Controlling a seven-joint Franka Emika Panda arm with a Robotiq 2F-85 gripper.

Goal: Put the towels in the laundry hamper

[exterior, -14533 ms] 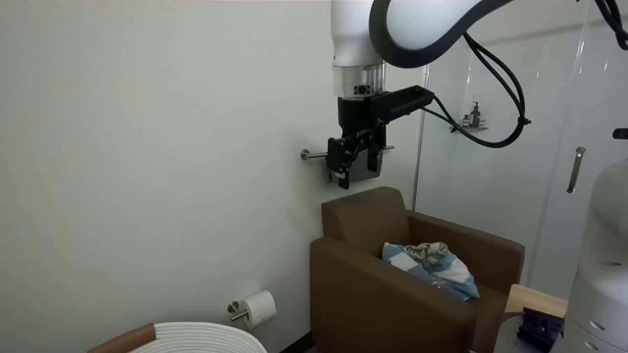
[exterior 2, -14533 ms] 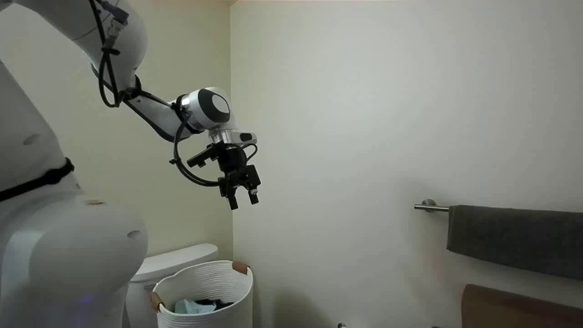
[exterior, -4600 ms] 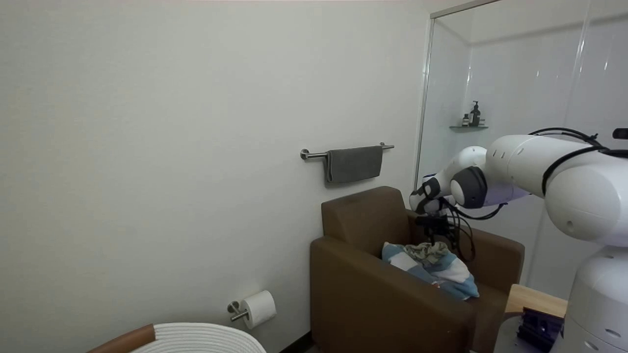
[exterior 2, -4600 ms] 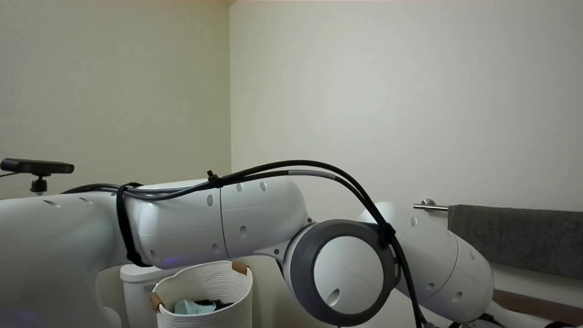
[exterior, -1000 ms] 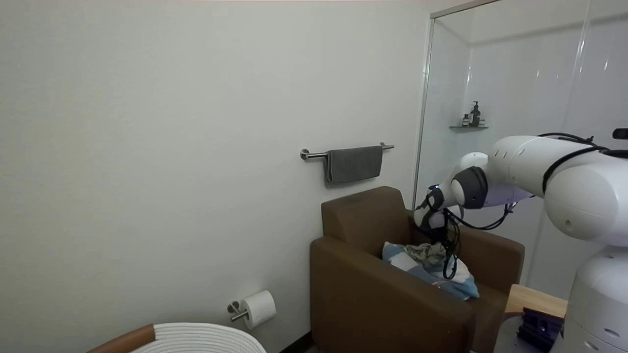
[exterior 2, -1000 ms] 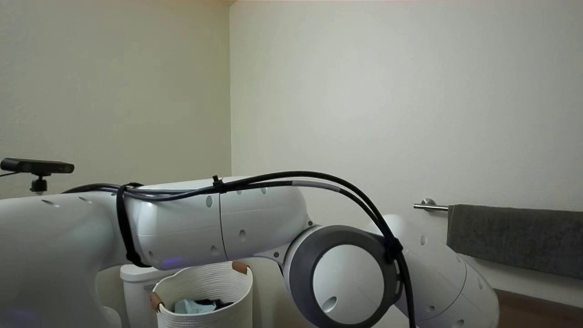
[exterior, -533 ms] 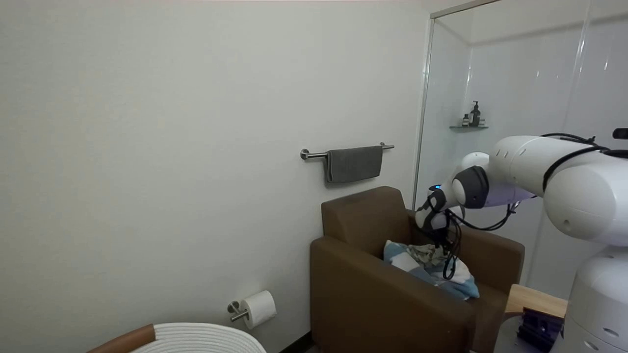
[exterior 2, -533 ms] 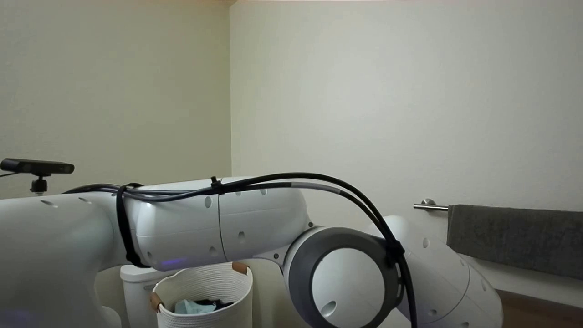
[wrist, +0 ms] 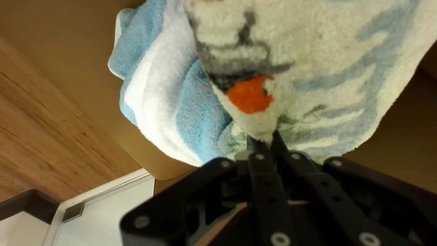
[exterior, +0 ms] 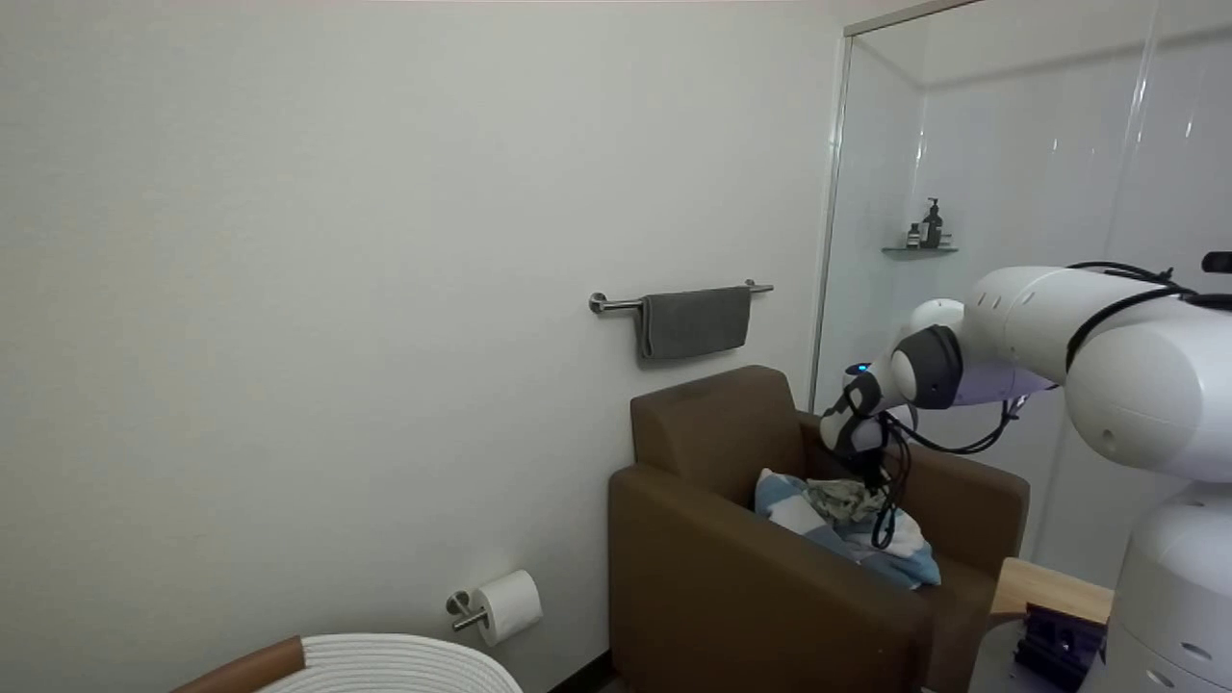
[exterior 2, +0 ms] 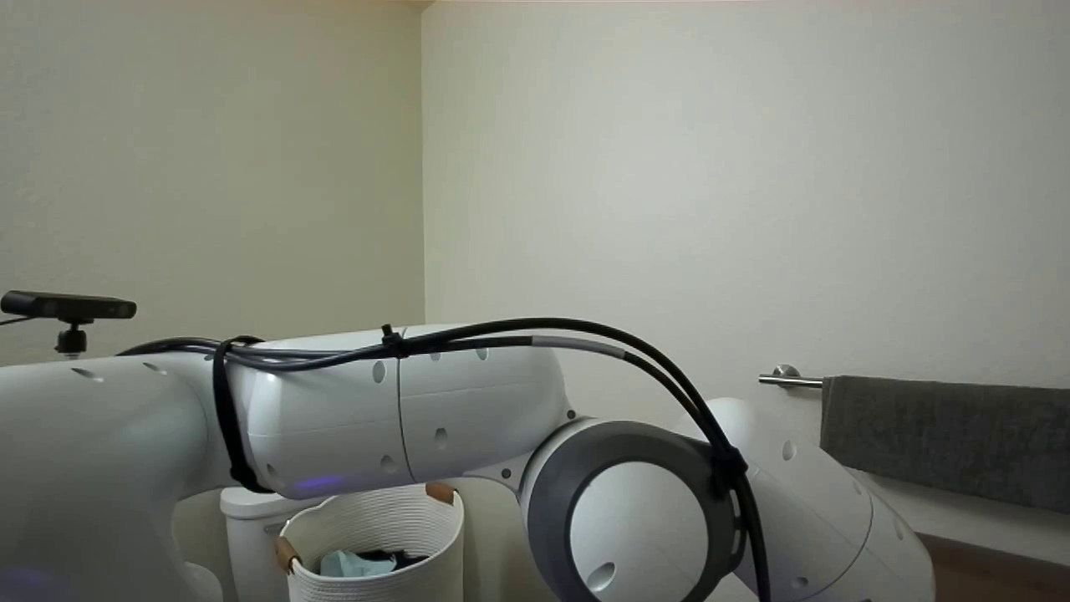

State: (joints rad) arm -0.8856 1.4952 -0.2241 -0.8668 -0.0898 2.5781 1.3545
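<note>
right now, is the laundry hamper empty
No, in an exterior view a light-blue cloth and something dark lie inside the laundry hamper.

One hamper [exterior 2: 384, 522], three towels [exterior: 695, 324] outside it, one armchair [exterior: 760, 577], one towel bar [exterior: 621, 305], one paper roll [exterior: 510, 607]
</note>
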